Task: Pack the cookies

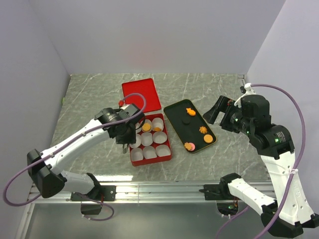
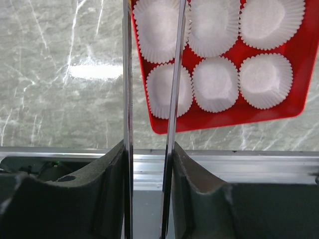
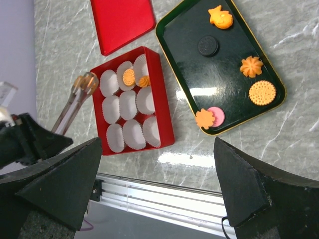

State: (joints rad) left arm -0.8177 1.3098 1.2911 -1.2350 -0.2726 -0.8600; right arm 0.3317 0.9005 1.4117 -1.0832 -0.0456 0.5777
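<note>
Two orange cookies [image 3: 128, 76] [image 3: 144, 80] lie in white paper cups at the far end of the red box [image 1: 151, 160]. Several more cookies sit on the black tray [image 1: 175, 113]: an irregular orange one [image 3: 221, 16], a dark round one [image 3: 208, 45], an orange flower [image 3: 251, 65], a round orange one [image 3: 262, 92], and a pink one [image 3: 217, 115] beside another orange one [image 3: 203, 119]. My left gripper [image 2: 148, 149] is shut on metal tongs [image 2: 128, 74] and hovers over the box's left side [image 1: 124, 135]. My right gripper [image 3: 157, 164] [image 1: 215, 113] is open and empty, raised to the right of the tray.
The red lid [image 1: 141, 93] lies flat behind the box. An aluminium rail [image 2: 239, 164] runs along the table's near edge. Grey walls close in the left, back and right sides.
</note>
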